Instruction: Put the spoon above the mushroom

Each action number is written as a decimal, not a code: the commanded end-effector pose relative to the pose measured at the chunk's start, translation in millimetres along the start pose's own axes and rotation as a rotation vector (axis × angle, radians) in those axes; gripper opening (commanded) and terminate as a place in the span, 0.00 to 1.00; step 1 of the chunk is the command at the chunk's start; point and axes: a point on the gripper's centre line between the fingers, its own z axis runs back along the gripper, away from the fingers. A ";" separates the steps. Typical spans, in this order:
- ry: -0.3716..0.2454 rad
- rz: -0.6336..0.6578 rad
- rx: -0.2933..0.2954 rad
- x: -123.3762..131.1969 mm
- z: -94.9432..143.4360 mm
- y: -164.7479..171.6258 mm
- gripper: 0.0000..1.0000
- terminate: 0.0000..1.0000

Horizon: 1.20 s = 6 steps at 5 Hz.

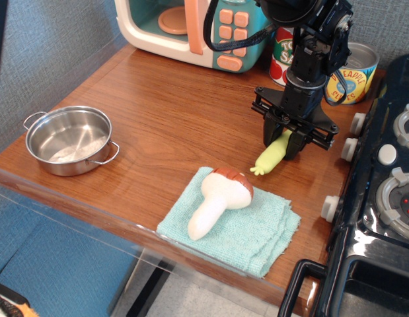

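The mushroom (219, 200), cream stem and reddish-brown cap, lies on a light green cloth (260, 228) near the table's front edge. My black gripper (286, 145) hangs just beyond and to the right of the mushroom's cap. It is shut on the spoon (271, 158), gripping near its upper end. The yellow-green spoon slants down-left, its tip on or just above the wood close to the cloth's far edge. The spoon's upper end is between the fingers.
A steel pot (70, 139) stands at the left front. A toy microwave (194, 30) stands at the back, with a tomato sauce can (281, 49) and a pineapple can (353, 76) behind my arm. A black stove (389, 198) borders the right side.
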 end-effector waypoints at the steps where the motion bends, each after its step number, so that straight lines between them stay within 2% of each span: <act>1: -0.071 0.031 -0.038 13.4 53.0 3.7 1.00 0.00; 2: -0.055 0.013 -0.064 10.3 82.3 3.6 1.00 0.00; 3: -0.080 0.030 -0.063 0.7 101.1 2.3 1.00 0.00; 4: -0.056 0.055 0.006 -5.3 99.4 -1.1 1.00 0.00; 5: -0.056 0.055 0.006 -5.3 99.4 -1.1 1.00 0.00; 6: -0.056 0.055 0.006 -5.3 99.4 -1.1 1.00 1.00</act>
